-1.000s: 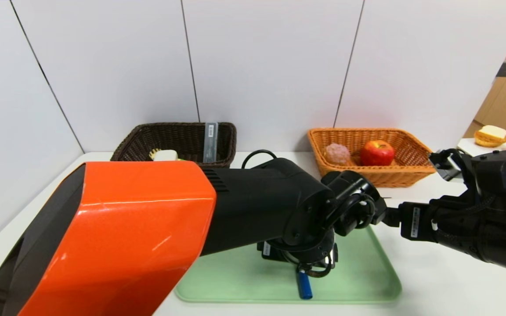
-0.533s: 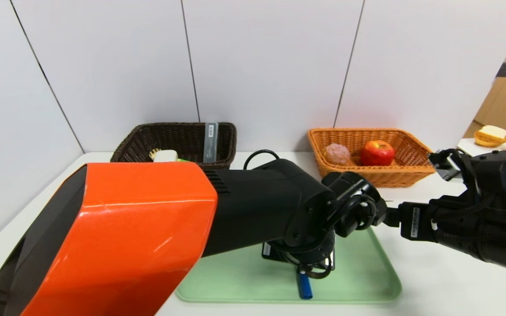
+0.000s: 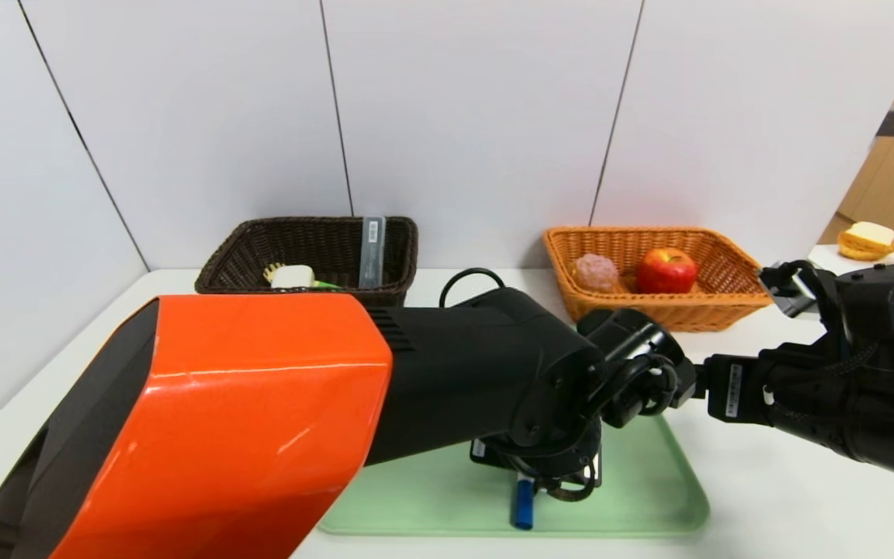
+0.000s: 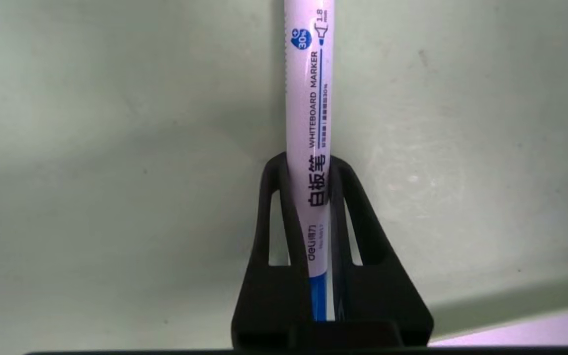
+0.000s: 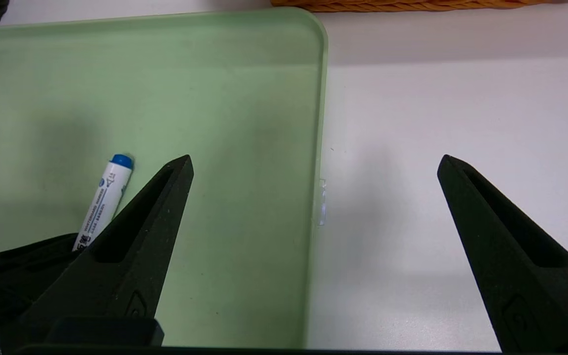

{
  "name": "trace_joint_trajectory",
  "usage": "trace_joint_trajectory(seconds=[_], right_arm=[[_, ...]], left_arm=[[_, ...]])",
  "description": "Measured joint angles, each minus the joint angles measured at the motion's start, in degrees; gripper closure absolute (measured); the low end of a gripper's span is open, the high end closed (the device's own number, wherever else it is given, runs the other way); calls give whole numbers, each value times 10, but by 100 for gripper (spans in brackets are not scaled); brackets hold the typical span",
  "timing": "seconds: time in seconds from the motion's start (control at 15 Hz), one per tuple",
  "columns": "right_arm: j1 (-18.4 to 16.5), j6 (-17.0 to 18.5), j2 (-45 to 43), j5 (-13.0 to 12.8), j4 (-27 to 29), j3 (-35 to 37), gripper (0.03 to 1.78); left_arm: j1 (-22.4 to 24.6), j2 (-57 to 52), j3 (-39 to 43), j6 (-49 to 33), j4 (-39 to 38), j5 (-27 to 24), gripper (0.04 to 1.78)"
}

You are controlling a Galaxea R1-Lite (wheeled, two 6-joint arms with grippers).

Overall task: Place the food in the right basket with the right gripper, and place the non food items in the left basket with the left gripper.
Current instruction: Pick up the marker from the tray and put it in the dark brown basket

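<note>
Over the green tray (image 3: 649,497), the left gripper (image 4: 308,167) pinches the whiteboard marker (image 4: 308,113), just above the tray's floor. Beside it, the right gripper (image 5: 313,165) hangs spread wide. Farther back stand both baskets.

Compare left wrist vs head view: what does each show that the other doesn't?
Left wrist only: the left gripper shut on the marker, its fingers pressing the barrel, and the "WHITEBOARD MARKER" print.

Head only: the brown basket with non-food items, the orange basket with an apple and a pink food item, and the right gripper beside the tray.

Both: the marker and the green tray.
</note>
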Motion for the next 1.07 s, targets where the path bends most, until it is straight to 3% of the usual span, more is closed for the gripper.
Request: trace_joint_trajectory(seconds=[0.27, 0.47, 0.87, 1.07], right_arm=[[0, 0, -4, -1, 0, 3, 10], [0, 1, -8, 0, 0, 3, 10], [0, -1, -8, 0, 0, 3, 10], [1, -1, -5, 0, 0, -1, 10]], left_arm=[[4, -4, 1, 14, -61, -3, 165], [42, -27, 0, 14, -108, -1, 165], [222, -137, 0, 0, -243, 0, 165], [328, -168, 0, -10, -254, -1, 165]])
